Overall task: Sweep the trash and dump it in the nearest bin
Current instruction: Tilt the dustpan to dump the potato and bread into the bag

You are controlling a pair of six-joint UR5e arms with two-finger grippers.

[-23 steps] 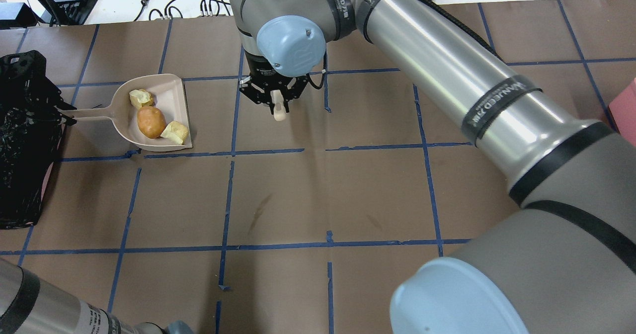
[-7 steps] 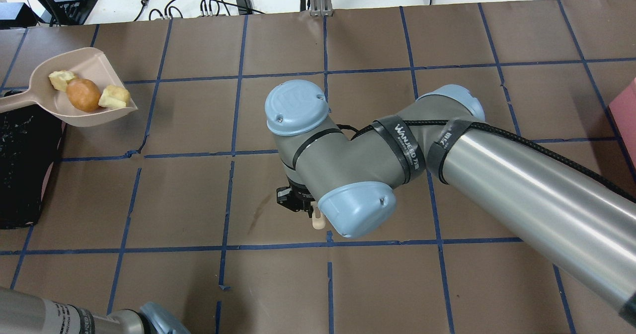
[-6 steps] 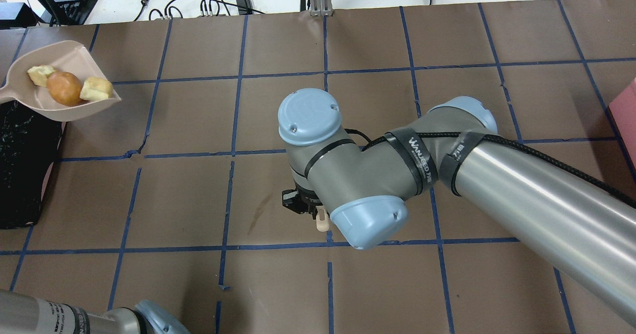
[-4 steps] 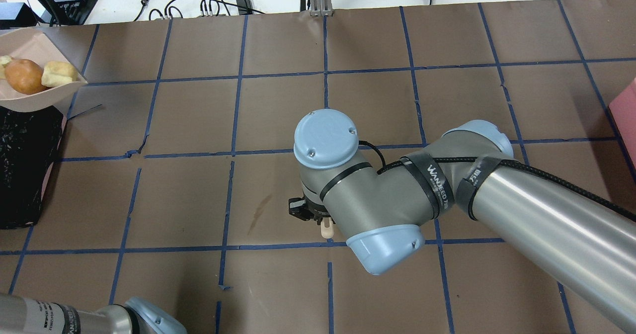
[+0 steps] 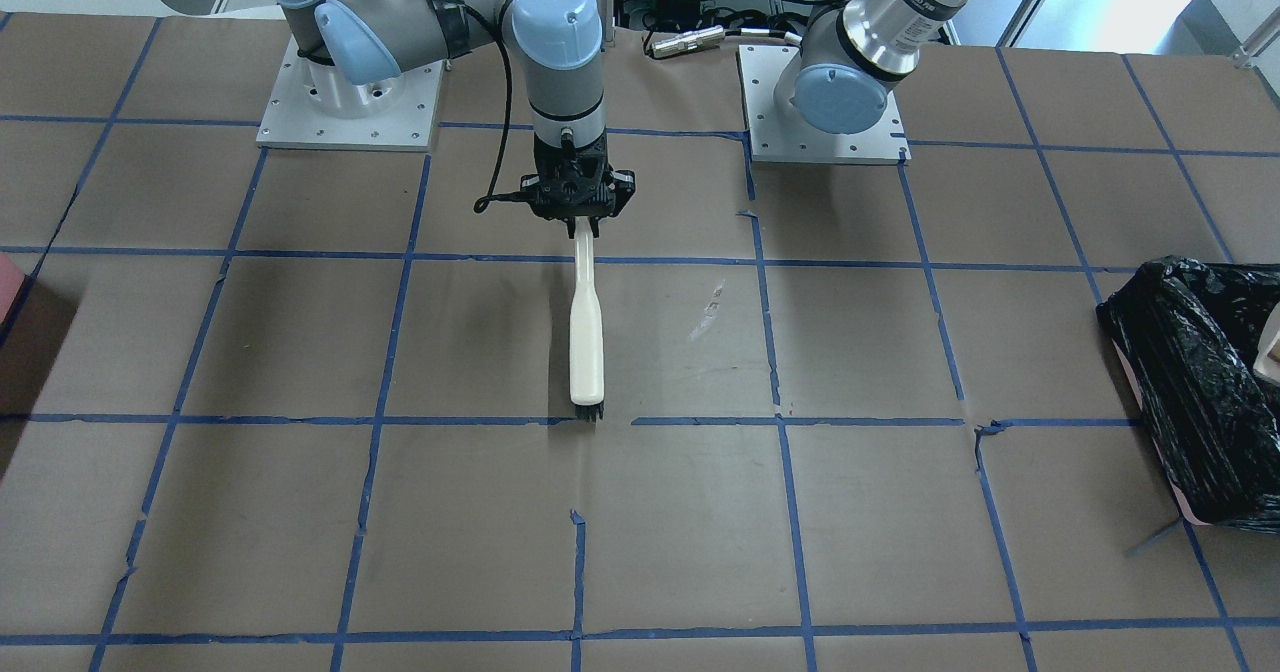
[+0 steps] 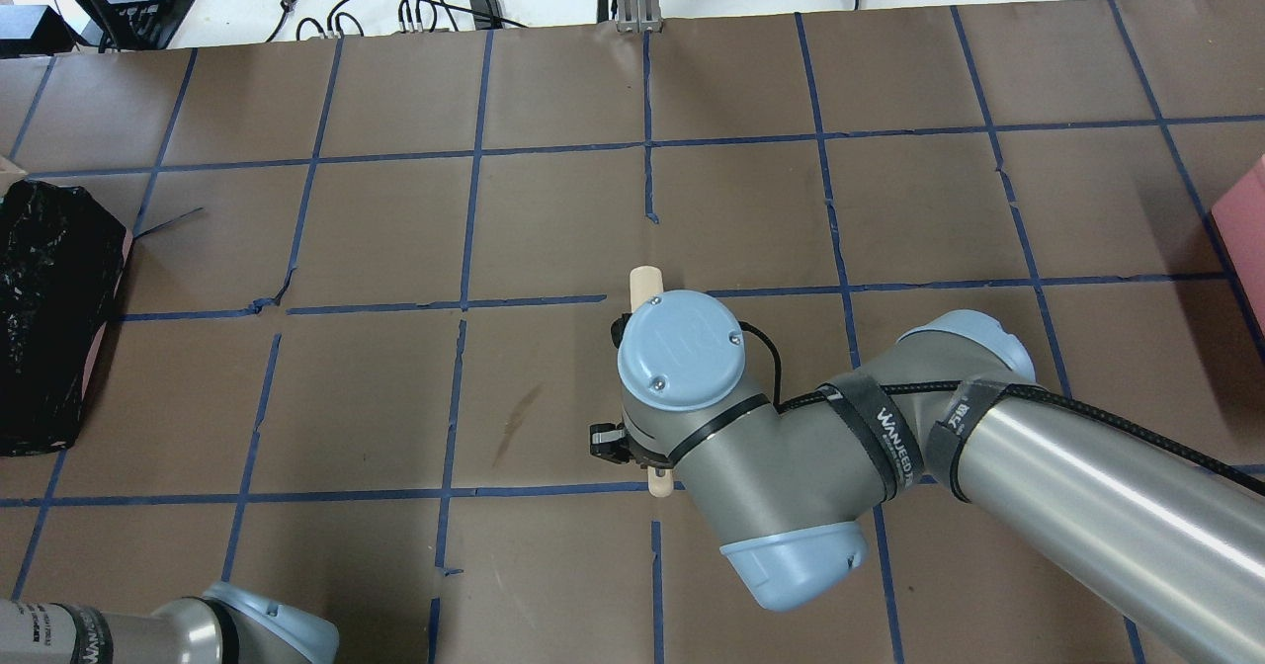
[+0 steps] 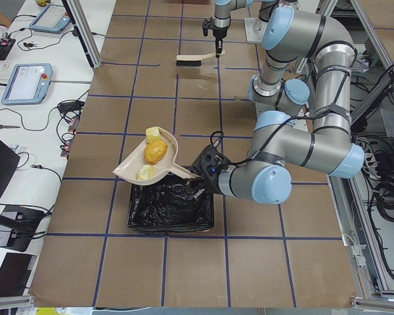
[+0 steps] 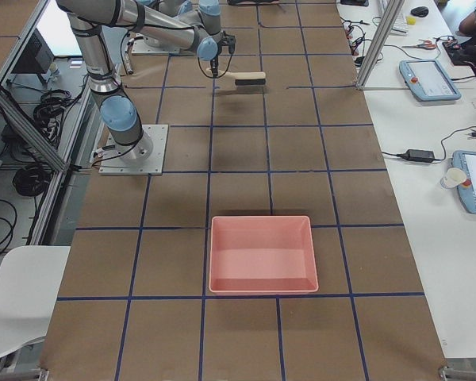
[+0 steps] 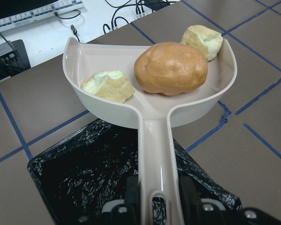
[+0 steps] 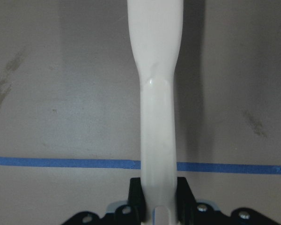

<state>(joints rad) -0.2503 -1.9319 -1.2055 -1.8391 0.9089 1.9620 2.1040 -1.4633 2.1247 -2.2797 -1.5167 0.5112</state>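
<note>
Left claw (image 9: 155, 197): I am clamping both fingers shut around the dustpan handle, near its end, so that the scoop is projecting ahead of my wrist.
Dustpan (image 9: 103, 56): I am holding it raised and roughly level, so that its walls are containing the load.
Trash: a bun (image 9: 171, 68) is sitting mid-scoop, with a bread chunk (image 9: 107, 86) on one side and a second bread chunk (image 9: 202, 41) on the other.
Bin (image 9: 84, 178): it is standing directly beneath the handle, while the scoop is overhanging its far rim and part of the table (image 5: 300, 352).
Right claw (image 5: 578, 197): I am gripping the brush (image 5: 586, 332) by its handle end, fingers closed on it.
Brush position: I am parking it low at mid-table, well apart from the bin, which I judge is leaving the dumping path free.
Step in hand: dumping, in my judgement. Tipping is not yet done, and the scoop probably needs drawing back over the bag first.
</note>
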